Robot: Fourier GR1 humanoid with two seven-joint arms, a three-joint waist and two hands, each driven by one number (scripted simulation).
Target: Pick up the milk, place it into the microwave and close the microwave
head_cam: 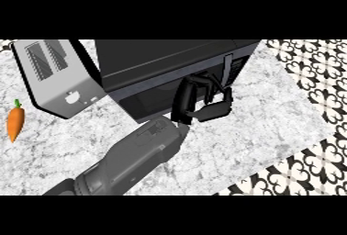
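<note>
The black microwave (169, 59) stands at the back centre of the counter, and its door looks shut against the body. My left hand (207, 108) reaches in from the lower left and rests against the front of the microwave, just left of the vertical door handle (227, 69). Its fingers (186, 98) lie relaxed down the door face and hold nothing. No milk shows anywhere on the counter; whether it sits inside the microwave is hidden. My right hand does not show.
A silver toaster (54, 73) stands to the left of the microwave. An orange carrot (15, 121) lies at the far left edge. The grey marble counter (271, 124) ends at the right and lower right, where patterned floor tiles (311, 73) show.
</note>
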